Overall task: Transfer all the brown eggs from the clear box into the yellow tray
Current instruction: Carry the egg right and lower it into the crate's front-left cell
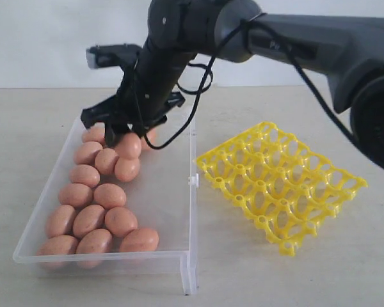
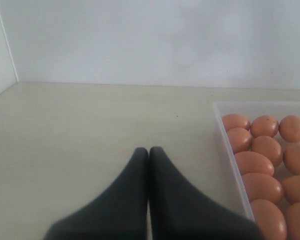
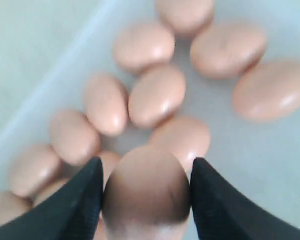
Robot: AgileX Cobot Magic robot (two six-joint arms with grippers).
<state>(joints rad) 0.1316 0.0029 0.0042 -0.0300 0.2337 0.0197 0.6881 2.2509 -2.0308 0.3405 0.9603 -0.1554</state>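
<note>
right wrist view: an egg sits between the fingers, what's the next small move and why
Probably carry it sideways to the yellow tray. The right gripper has its fingers against both sides of one brown egg, other eggs lie below it in the clear box, and the yellow tray is empty. The egg is already lifted clear of the neighbours for the sideways carry.

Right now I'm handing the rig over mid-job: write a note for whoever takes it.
Left gripper: fingers shut, empty, over bare table beside the box.
Right gripper: raised over the box's far end in the exterior view, fingers closed on one egg.
Other eggs: all in the box.
Tray: holds none.
Done: nothing delivered.
Left: carry this egg to the tray, then the rest.
</note>
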